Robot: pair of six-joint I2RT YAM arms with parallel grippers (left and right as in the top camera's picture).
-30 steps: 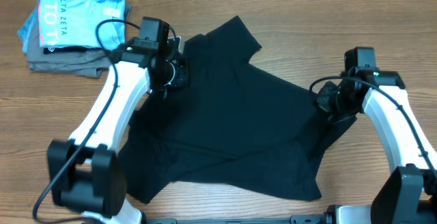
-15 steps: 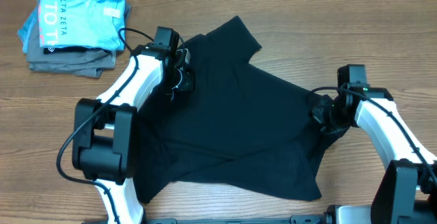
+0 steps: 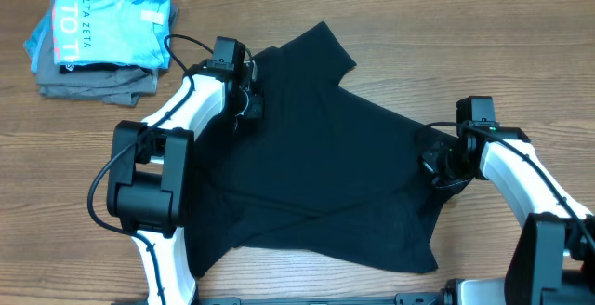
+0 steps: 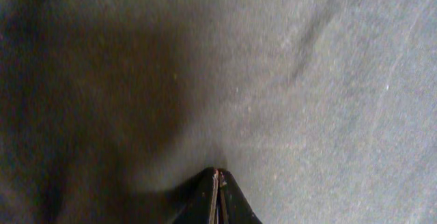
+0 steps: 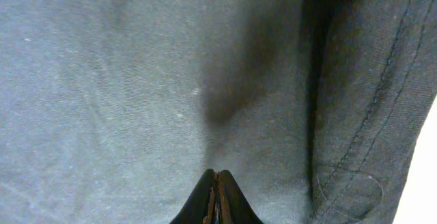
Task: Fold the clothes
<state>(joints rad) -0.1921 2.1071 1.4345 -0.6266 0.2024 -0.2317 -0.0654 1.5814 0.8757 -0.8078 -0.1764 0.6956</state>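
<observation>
The black T-shirt (image 3: 325, 147) lies spread and rumpled across the middle of the wooden table, one sleeve pointing to the back. My left gripper (image 3: 244, 108) is down on its upper left part. In the left wrist view the gripper (image 4: 217, 173) is shut, its tips on the dark fabric (image 4: 307, 80). My right gripper (image 3: 434, 167) is down on the shirt's right edge. In the right wrist view it (image 5: 216, 174) is shut, tips on the fabric (image 5: 123, 80), with a stitched hem (image 5: 382, 115) just to the right. I see no cloth between either pair of jaws.
A folded light blue T-shirt with white lettering (image 3: 107, 21) lies on grey folded garments (image 3: 93, 84) at the back left corner. Bare wooden table (image 3: 483, 26) shows around the black shirt.
The left arm has swung in, its gripper coming down onto the shirt. The right gripper has moved left and toward the front along the shirt's right edge. The shirt's outline looks much the same.
</observation>
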